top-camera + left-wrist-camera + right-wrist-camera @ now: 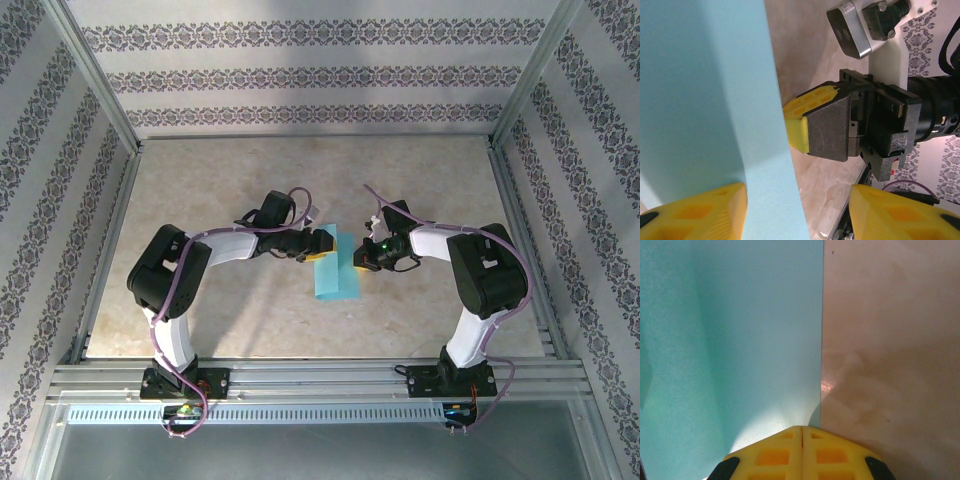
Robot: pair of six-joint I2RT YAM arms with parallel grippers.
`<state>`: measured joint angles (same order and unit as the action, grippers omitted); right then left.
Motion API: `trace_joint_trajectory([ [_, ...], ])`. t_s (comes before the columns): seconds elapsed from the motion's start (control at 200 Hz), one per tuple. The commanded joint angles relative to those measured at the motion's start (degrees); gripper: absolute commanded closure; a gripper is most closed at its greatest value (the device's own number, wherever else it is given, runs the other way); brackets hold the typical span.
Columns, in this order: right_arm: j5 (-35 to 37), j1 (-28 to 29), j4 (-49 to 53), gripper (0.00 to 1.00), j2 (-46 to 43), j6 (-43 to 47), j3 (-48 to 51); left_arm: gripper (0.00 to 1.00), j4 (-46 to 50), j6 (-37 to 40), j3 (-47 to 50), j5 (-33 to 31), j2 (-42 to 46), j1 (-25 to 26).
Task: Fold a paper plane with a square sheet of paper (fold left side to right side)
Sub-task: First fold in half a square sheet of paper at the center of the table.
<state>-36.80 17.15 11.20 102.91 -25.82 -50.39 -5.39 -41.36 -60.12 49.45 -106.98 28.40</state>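
The square sheet of paper (333,280) is turquoise-blue and lies mid-table as a tall narrow rectangle, one layer lifted along a lengthwise bend (700,90). My left gripper (322,247) is at its upper left edge. Its yellow jaws stand open (797,215), with the paper's edge running between them. My right gripper (362,262) is shut, its joined tips (801,432) resting on the paper (740,330) just inside its right edge. Its yellow fingers (802,117) show beside the paper in the left wrist view. A paper plane is out of view.
The table top (420,170) is beige marble with bare room behind and in front of the paper. Metal frame posts and patterned walls (300,75) enclose it. An aluminium rail (320,385) runs along the near edge at the arm bases.
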Motion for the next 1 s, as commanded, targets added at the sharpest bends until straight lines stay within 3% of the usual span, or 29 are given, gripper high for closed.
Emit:
trace_joint_trajectory([
  [0.0, 0.7, 0.8, -1.5, 1.00, 1.1, -1.3, 1.1, 0.50, 1.6, 1.9, -2.4, 0.1, -1.2, 1.0],
  [0.195, 0.3, 0.8, -2.0, 1.00, 0.3, -1.9, 1.1, 0.79, 3.5, 3.0, -2.5, -1.1, -1.9, 1.4],
  [0.415, 0.1, 0.8, -2.6, 1.00, -1.8, -2.8, 1.0, 0.98, 2.8, 3.0, -2.0, -1.8, -2.2, 1.4],
  [0.655, 0.4, 0.3, -3.0, 0.87, -6.3, -3.6, 1.1, 1.00, 2.4, 2.8, -2.1, -1.8, -2.7, 1.5],
  [0.809, -0.8, -1.1, -4.0, 0.65, -10.3, -3.8, 2.4, 1.00, 2.5, 2.9, -2.1, -1.9, -2.9, 1.6],
  [0.904, -5.0, -2.6, -9.1, 0.51, -12.3, -5.8, 5.1, 1.00, 2.5, 3.0, -2.0, -2.1, -2.7, 1.6],
  [0.994, -10.2, -3.6, -15.4, 0.44, -12.6, -8.7, 7.4, 1.00, 2.2, 2.8, -1.9, -2.1, -2.7, 1.7],
])
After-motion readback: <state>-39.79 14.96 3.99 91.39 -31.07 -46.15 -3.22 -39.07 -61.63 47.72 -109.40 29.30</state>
